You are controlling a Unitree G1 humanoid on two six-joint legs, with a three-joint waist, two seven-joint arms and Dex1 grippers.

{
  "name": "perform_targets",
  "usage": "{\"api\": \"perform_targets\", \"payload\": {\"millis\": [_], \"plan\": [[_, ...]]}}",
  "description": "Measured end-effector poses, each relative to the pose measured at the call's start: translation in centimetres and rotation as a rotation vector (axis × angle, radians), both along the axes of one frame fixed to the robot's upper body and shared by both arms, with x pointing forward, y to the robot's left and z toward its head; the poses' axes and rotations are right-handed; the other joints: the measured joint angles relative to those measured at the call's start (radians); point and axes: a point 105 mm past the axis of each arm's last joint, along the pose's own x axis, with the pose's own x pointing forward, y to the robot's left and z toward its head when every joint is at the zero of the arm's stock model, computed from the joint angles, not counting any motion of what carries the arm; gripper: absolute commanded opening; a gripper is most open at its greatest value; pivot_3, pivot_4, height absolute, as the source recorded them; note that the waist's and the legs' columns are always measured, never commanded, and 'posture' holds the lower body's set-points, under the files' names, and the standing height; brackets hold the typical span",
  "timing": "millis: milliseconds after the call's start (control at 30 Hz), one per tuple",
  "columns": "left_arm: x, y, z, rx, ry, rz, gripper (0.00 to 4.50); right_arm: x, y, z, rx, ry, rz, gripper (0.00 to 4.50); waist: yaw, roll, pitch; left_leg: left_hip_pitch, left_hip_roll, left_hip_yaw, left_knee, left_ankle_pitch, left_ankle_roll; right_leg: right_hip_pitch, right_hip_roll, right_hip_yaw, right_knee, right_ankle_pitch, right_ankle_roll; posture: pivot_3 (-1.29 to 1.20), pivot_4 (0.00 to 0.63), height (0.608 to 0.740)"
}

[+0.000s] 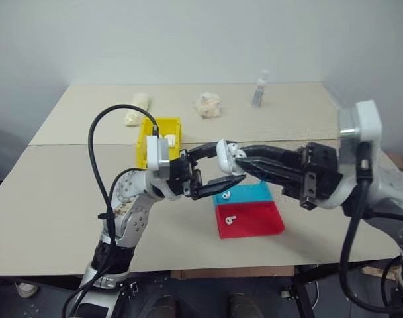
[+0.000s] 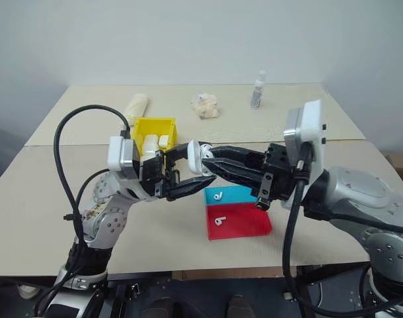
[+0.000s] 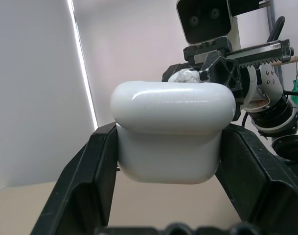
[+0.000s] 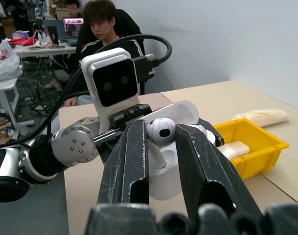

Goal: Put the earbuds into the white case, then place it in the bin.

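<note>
Two grippers meet above the red tray (image 1: 251,218). Left gripper (image 1: 213,169) is clamped on the open white case (image 3: 171,137); right gripper (image 4: 161,134) has its fingers around an earbud (image 4: 161,131) at the case mouth, with the yellow bin (image 1: 160,138) behind.

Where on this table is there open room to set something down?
The widest bare stretch of the table lies on the robot's left of the yellow bin. Another runs along the far right, beyond the small bottle. The middle is crowded: bin, blue tray, red tray, and both claws meeting above them.
</note>
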Motion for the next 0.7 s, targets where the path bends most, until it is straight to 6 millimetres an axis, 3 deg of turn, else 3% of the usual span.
{"api": "perform_targets", "payload": {"millis": [133, 367, 567, 700], "plan": [[0.0, 0.0, 0.0, 0.001, 0.000, 0.000, 2.79, -0.1, 0.0, -0.1, 0.003, 0.001, 0.005, 0.73, 0.000, 0.000, 0.000, 0.000, 0.000, 0.000, 0.000, 0.000, 0.000, 0.000, 0.000, 0.000, 0.000, 0.000, 0.000, 0.00, 0.150, 0.740], [0.0, 0.0, 0.0, -0.001, -0.002, 0.002, 2.79, 0.2, 0.0, -0.6, -0.010, 0.014, -0.011, 2.87, 0.000, 0.000, 0.000, 0.000, 0.000, 0.000, 0.000, 0.000, 0.000, 0.000, 0.000, 0.000, 0.000, 0.000, 0.000, 0.00, 0.150, 0.740], [0.0, 0.1, 0.0, -0.002, -0.002, 0.005, 2.79, 0.2, 0.1, -0.7, -0.027, 0.013, -0.012, 2.87, 0.000, 0.000, 0.000, 0.000, 0.000, 0.000, 0.000, 0.000, 0.000, 0.000, 0.000, 0.000, 0.000, 0.000, 0.000, 0.00, 0.150, 0.740], [0.2, 0.2, -0.1, 0.006, -0.001, 0.011, 2.79, -0.2, -1.0, -0.7, -0.076, 0.000, -0.029, 2.87, 0.002, 0.000, 0.000, 0.000, 0.000, 0.000, 0.000, 0.000, 0.000, 0.000, 0.000, 0.000, 0.000, 0.000, 0.000, 0.00, 0.150, 0.740]]}}
